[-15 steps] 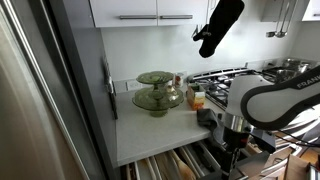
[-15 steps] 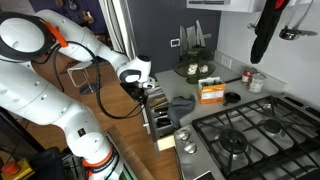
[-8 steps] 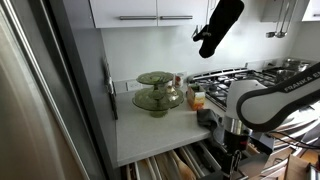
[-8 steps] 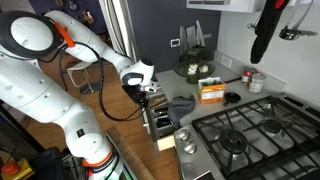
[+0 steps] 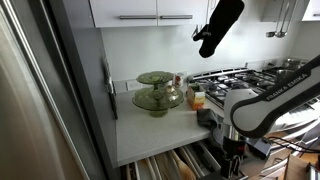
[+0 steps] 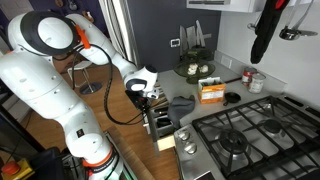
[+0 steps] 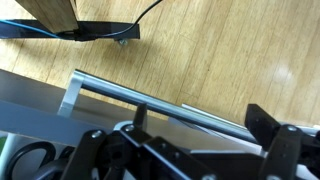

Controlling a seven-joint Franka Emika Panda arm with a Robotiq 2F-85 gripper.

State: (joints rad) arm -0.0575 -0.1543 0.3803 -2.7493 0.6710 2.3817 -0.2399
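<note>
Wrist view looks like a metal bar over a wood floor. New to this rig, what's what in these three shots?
This is one white robot arm in a kitchen, ending in a two-fingered gripper. Both exterior views come from fixed cameras at different spots in the room. The wrist view comes from a camera on the wrist, looking past the fingers: the metal bar is the handle of an open drawer under the countertop, with wooden floor beyond. On the countertop are a green tiered glass dish, an orange box and a grey cloth, beside a gas stove. The gripper is open, holds nothing and hangs over the drawer.
</note>
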